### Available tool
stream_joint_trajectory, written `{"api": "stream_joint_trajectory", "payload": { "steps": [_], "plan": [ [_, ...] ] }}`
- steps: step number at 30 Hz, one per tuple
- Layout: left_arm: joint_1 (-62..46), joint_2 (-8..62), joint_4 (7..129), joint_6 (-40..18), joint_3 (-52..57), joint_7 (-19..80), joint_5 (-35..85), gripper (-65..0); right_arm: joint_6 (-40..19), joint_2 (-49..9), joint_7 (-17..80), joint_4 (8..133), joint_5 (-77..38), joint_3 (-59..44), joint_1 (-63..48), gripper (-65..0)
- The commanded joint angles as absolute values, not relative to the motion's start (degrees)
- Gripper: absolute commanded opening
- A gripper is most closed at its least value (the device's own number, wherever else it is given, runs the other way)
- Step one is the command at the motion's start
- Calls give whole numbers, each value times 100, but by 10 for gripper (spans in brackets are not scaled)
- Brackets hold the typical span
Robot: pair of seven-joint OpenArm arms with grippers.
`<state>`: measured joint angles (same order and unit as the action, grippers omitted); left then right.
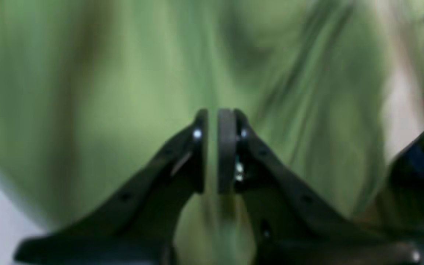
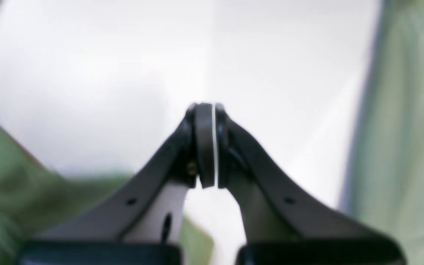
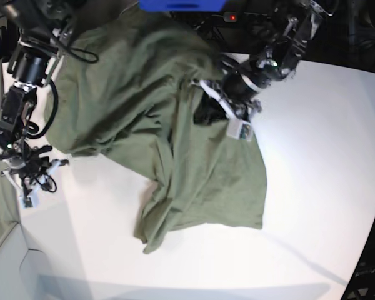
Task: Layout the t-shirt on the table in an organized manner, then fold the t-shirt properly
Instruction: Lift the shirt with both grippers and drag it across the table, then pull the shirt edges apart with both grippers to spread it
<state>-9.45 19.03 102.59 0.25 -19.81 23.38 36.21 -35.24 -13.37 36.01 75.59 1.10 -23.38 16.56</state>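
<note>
The left gripper (image 1: 212, 151) seemingly pinches the t-shirt (image 3: 175, 144) thinly, so cloth may slip; the right gripper (image 2: 210, 147) is clenched empty.

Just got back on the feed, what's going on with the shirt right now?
The olive t-shirt lies bunched and twisted across the white table, not yet spread flat. The left gripper is shut and empty above it, the cloth lying beyond its fingers in the left wrist view. The right gripper is shut and empty, off beside the shirt over bare table.
</note>
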Motion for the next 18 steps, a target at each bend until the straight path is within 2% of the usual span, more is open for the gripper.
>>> {"api": "stream_joint_trajectory", "payload": {
  "steps": [1, 3, 8, 13, 18],
  "plan": [
    [-919, 1965, 10422, 48, -1798, 2264, 3609, -600, -3530, -1411, 3503, 7881, 40, -2466, 1684, -650],
    [-787, 1956, 10484, 31, -1525, 2264, 3609, -600, -3530, -1349, 3503, 8277, 31, -2589, 1455, -650],
    [-92, 1947, 9903, 31, -1253, 2264, 3609, -600, -3530, -760, 3503, 9385, 31, -2571, 488, -650],
    [857, 1534, 8479, 13, -1262, 2273, 3609, -600, -3530, 84, 3503, 10123, 22, -2571, -479, -650],
    [1727, 1086, 6985, 13, -1270, 2264, 3600, -600, -3530, 664, 3495, 10369, 22, -2571, -1147, -650]
  ]
}}
